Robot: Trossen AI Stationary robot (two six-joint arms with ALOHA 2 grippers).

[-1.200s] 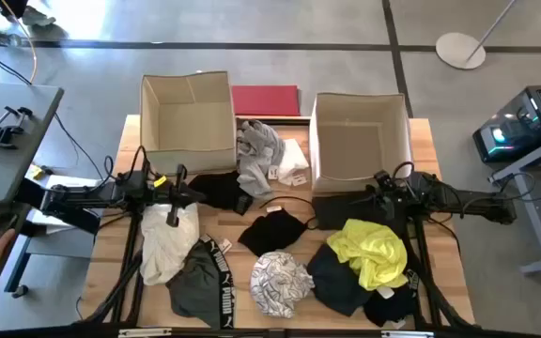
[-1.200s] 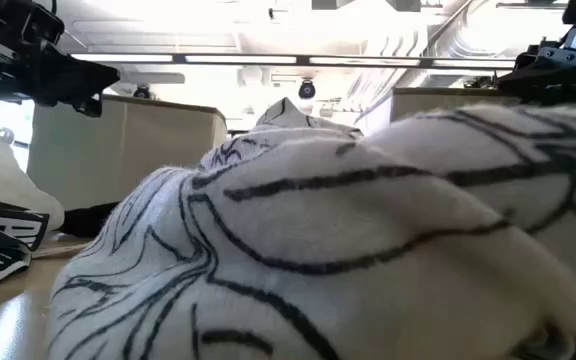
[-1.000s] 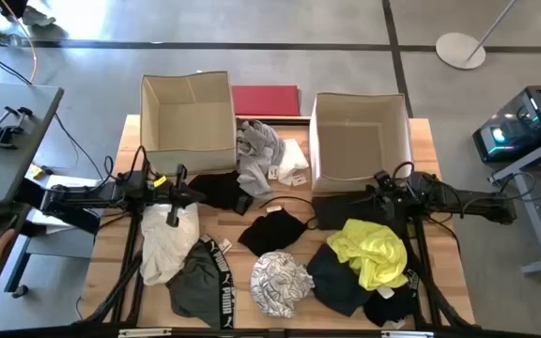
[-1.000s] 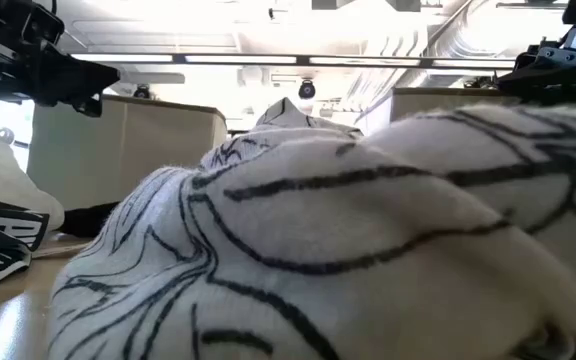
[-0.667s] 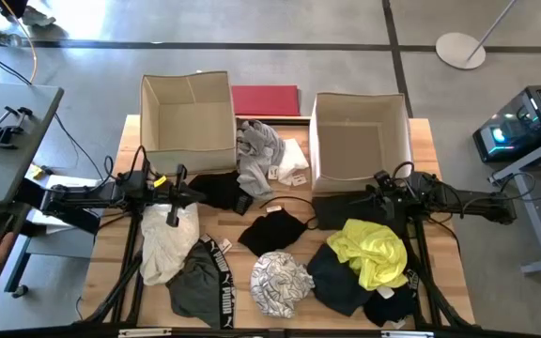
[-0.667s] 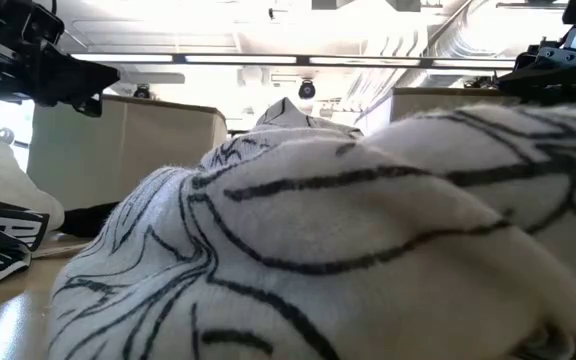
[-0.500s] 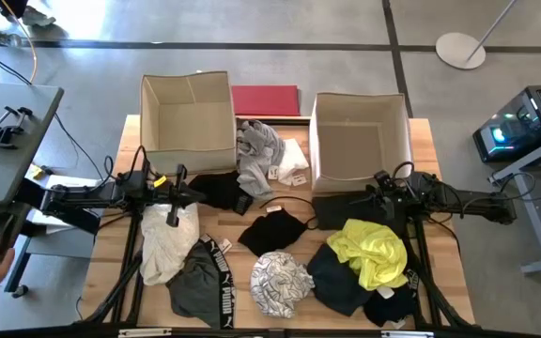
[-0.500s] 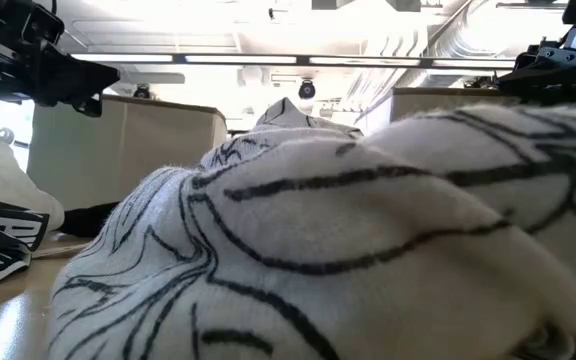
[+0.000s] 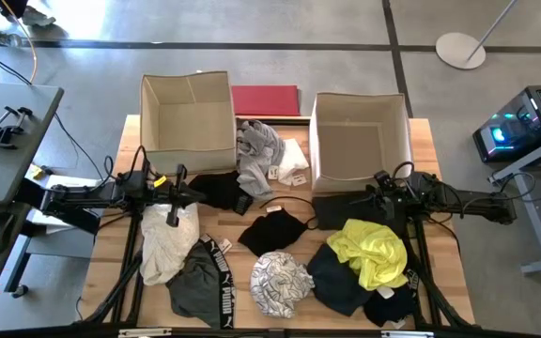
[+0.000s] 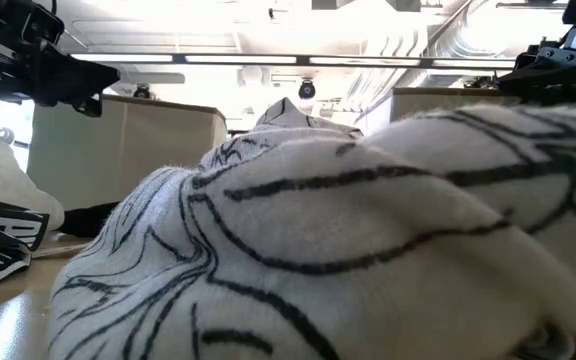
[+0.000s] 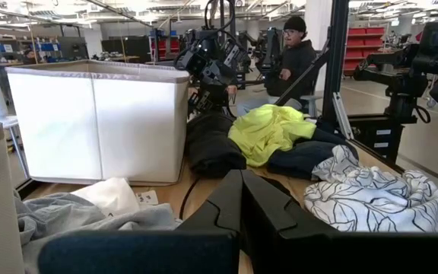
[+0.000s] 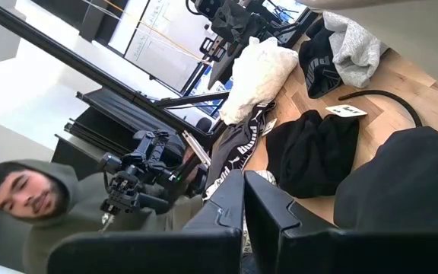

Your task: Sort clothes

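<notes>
The clothes lie loose on the wooden table: a cream-white piece (image 9: 165,242), a grey one with a PUMA waistband (image 9: 200,282), a black-and-white print (image 9: 280,282), a black one (image 9: 272,230), a neon yellow one (image 9: 372,249) on dark pieces (image 9: 341,282), and grey (image 9: 259,150) and white (image 9: 292,161) ones between the boxes. My left gripper (image 9: 193,192) hovers shut at the table's left, level, above the cream-white piece's far end. My right gripper (image 9: 376,191) hovers shut at the right, near the right box. In both wrist views the fingers (image 11: 240,199) (image 12: 243,199) meet with nothing between them.
Two tan boxes stand open at the far side, left (image 9: 188,111) and right (image 9: 360,136), with a flat red board (image 9: 266,99) between them. The print garment (image 10: 368,230) fills the low view. A person (image 11: 291,53) sits beyond the table's right side; another (image 12: 29,198) is near the left.
Both arms have kept still and no garment has moved. A person's hand at the desk left of the table has drawn back out of the high view.
</notes>
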